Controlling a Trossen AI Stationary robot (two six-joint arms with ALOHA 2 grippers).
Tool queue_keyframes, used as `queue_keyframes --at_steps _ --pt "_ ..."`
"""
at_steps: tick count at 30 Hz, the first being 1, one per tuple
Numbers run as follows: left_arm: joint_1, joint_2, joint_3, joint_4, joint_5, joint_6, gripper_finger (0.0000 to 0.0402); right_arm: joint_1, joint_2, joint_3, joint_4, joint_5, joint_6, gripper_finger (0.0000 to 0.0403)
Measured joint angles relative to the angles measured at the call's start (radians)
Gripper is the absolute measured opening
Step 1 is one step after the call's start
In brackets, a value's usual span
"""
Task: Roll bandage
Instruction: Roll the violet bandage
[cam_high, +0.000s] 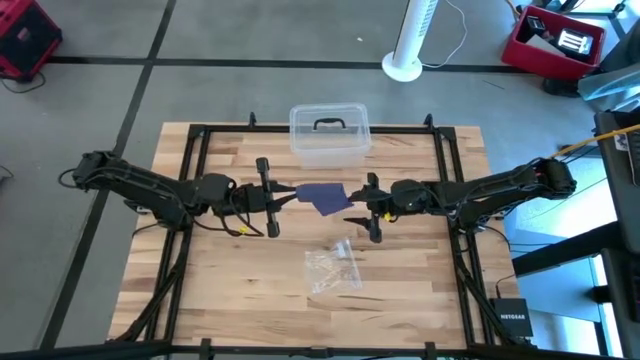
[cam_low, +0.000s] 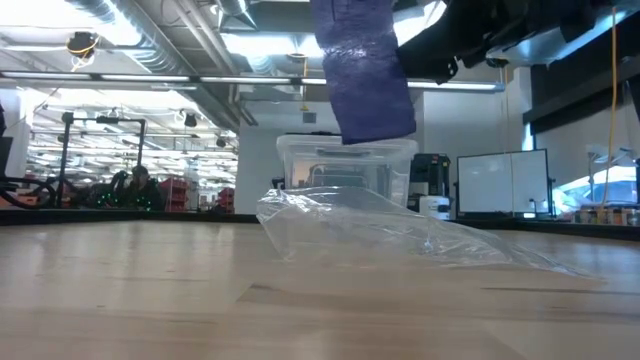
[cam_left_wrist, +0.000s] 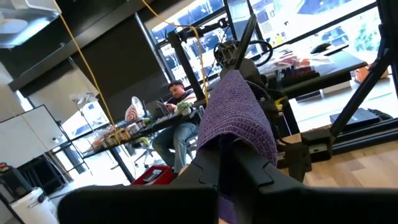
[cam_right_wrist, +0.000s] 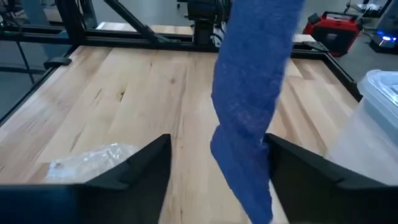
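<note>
The bandage (cam_high: 322, 196) is held above the table (cam_high: 220, 280) at mid-table, clenched by the left gripper (cam_high: 283, 198), while the right gripper (cam_high: 356, 213) is spread around its hanging end. A clear plastic box (cam_high: 329, 133) is seen just behind, and a crinkly clear bag (cam_high: 333, 268) lies in front.

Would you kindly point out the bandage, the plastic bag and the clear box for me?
bandage (cam_high: 322, 196), high view, middle of the strip hanging between the arms.
bag (cam_high: 333, 268), high view, its crinkled middle.
box (cam_high: 329, 146), high view, lid just below the handle.
</note>
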Motion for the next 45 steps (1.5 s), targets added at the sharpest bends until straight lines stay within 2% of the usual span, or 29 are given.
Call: queue_keyframes --at_steps 5,8,14,17,21,22,24,27,32,38,41,45 --pt "0.0 0.0 0.0 0.007 0.007 0.0 0.0004 0.0 0.053 0.0 0.048 0.0 -0.024 0.02" --pt "0.0 0.0 0.0 0.006 0.017 -0.004 0.0004 0.0 0.082 0.0 0.098 0.019 -0.05 0.0189" --pt "-0.001 0.0 0.0 0.013 0.019 -0.004 0.0004 0.0 0.092 0.0 0.122 -0.018 -0.071 0.0167" --pt "-0.001 0.0 0.0 0.027 0.019 -0.004 0.0004 0.0 0.092 0.0 0.125 -0.018 -0.072 0.0126" --pt "-0.001 0.0 0.0 0.062 0.023 -0.025 0.0004 0.0 0.093 0.0 0.148 -0.018 -0.105 0.0029" --pt "-0.001 0.0 0.0 0.075 0.024 -0.03 0.0004 0.0 0.093 0.0 0.147 -0.018 -0.11 0.0015" --pt "-0.001 0.0 0.0 0.097 0.042 -0.048 0.0004 0.0 0.093 0.0 0.147 0.0 -0.104 0.0015" --pt "-0.001 0.0 0.0 0.143 0.101 -0.098 0.0004 0.001 0.093 0.0 0.144 0.018 -0.101 0.0008" --pt "0.0 -0.003 0.0 0.238 0.273 -0.195 0.0004 0.021 0.093 0.0 0.152 0.039 -0.102 0.0007" --pt "0.002 -0.034 0.0 0.272 0.494 -0.284 0.0004 0.076 0.093 0.001 0.121 0.15 -0.114 0.0004" --pt "0.001 -0.057 0.0 0.209 0.576 -0.318 0.0004 0.08 0.085 0.001 0.094 0.249 -0.144 0.0003" --pt "-0.005 -0.079 0.0 0.077 0.674 -0.374 0.0004 0.071 0.062 0.001 0.076 0.32 -0.204 0.0002"
